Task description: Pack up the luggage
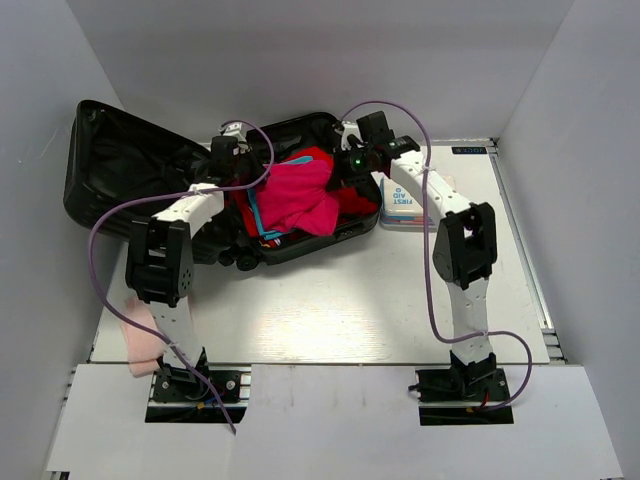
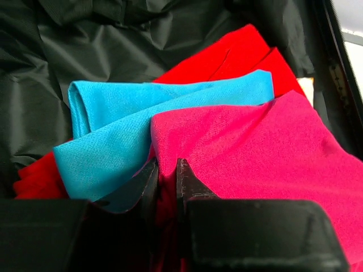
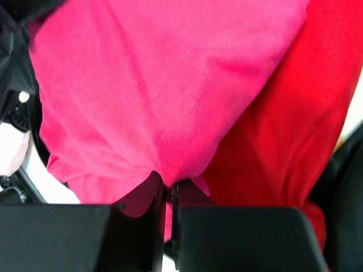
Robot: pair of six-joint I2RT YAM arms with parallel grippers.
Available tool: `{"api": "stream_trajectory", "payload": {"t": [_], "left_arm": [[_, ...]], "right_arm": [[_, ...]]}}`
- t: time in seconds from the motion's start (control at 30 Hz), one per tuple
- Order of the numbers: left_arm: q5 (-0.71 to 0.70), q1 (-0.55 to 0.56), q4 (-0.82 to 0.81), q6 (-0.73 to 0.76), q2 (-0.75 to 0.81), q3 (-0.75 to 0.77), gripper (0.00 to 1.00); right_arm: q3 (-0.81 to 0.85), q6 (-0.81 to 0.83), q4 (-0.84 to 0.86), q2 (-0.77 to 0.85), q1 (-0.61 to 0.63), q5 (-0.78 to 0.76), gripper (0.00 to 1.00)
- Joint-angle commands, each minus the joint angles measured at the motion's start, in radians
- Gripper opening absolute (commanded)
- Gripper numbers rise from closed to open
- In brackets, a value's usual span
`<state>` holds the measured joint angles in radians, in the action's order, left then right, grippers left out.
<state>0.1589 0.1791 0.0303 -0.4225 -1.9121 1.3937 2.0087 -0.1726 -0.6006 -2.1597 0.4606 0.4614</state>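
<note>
**Inspector:** The right gripper stands all but closed, pinching a fold of the pink cloth above the luggage.

**Clerk:** And the left?

**Inspector:** The left gripper is drawn narrow, with an edge of the same pink cloth caught between its fingers. A blue cloth lies just beside it and a red cloth beneath, all inside the luggage.

**Clerk:** Position of the luggage?

**Inspector:** It lies open on the table. Its lid is thrown back to the left, and its wheels face the arms.

**Clerk:** Handling?

**Inspector:** The ribbed shell looks rigid and bulky, judged too heavy to lift. The lining is glossy and probably slippery. Flat on its shell the luggage may creep when pushed. The lid's free rim is judged the best hold for swinging it shut, with the base braced.

**Clerk:** Markings?

**Inspector:** None are legible on the luggage. A white tin touching its right side reads "FIRST AID" in blue.
</note>
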Motion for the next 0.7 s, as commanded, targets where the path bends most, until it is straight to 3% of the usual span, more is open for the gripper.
{"api": "stream_trajectory", "payload": {"t": [0.0,0.47,0.6,0.67], "left_arm": [[-0.081,-0.006,-0.024,0.036,0.097,-0.004,0.0],[-0.087,-0.006,-0.041,0.044,0.101,-0.036,0.0],[-0.033,-0.024,0.029,0.053,0.078,0.014,0.0],[-0.015,-0.033,0.046,0.053,0.076,0.019,0.18]], "right_arm": [[0.061,0.009,-0.148,0.115,0.004,-0.026,0.0],[0.13,-0.097,-0.444,0.152,0.023,0.031,0.0],[0.015,-0.162,-0.466,0.187,0.018,0.083,0.0],[-0.036,-0.191,-0.435,0.198,0.019,0.095,0.0]]}}
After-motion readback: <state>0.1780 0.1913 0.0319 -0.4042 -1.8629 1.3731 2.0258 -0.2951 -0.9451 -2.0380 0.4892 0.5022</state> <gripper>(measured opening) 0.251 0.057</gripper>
